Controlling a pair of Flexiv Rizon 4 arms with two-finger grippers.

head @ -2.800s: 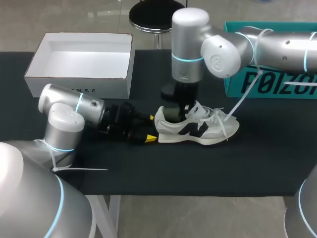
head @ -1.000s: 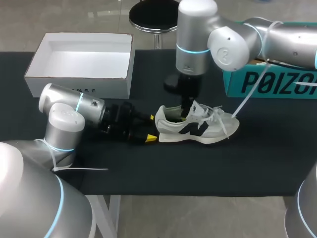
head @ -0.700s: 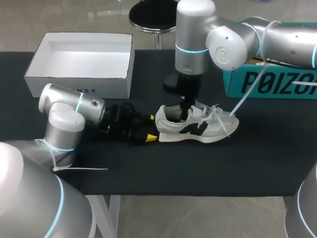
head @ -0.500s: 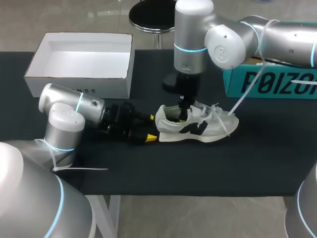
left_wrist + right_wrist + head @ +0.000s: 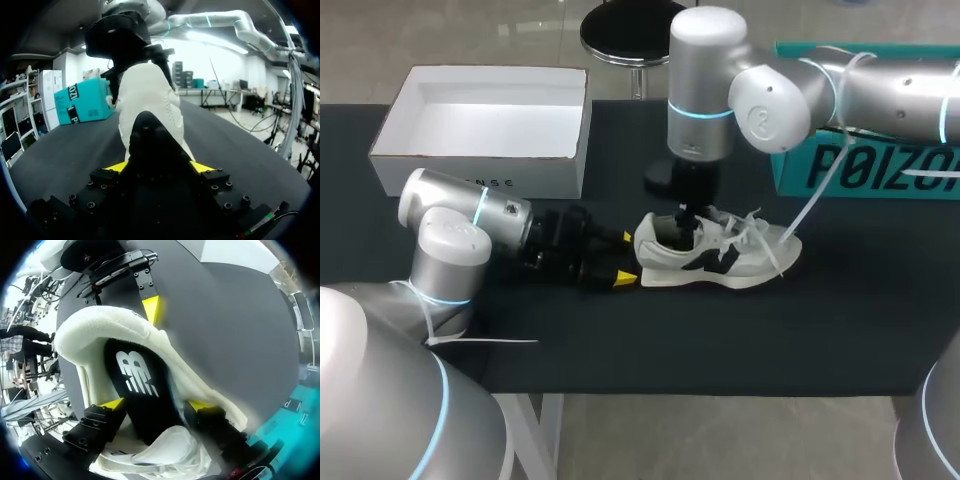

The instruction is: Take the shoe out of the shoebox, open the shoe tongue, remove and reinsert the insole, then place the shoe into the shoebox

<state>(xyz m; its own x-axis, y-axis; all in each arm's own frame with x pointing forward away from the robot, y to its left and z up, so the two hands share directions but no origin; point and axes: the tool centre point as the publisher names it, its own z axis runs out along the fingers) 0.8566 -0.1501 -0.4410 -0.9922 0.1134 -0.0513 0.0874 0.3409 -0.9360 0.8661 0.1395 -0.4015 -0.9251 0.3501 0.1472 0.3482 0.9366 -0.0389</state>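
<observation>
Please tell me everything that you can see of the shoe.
The shoe is a white and grey sneaker with a dark side logo, white laces and a black insole inside. It stands upright on the black table. The left claw clamps its heel; the right claw is down in its opening.

Clamping shoe by the heel with left gripper, yellow tips pressed on both sides. Ahead, right gripper down at the shoe's opening. Beyond, teal box on black table, well apart from shoe.
</observation>
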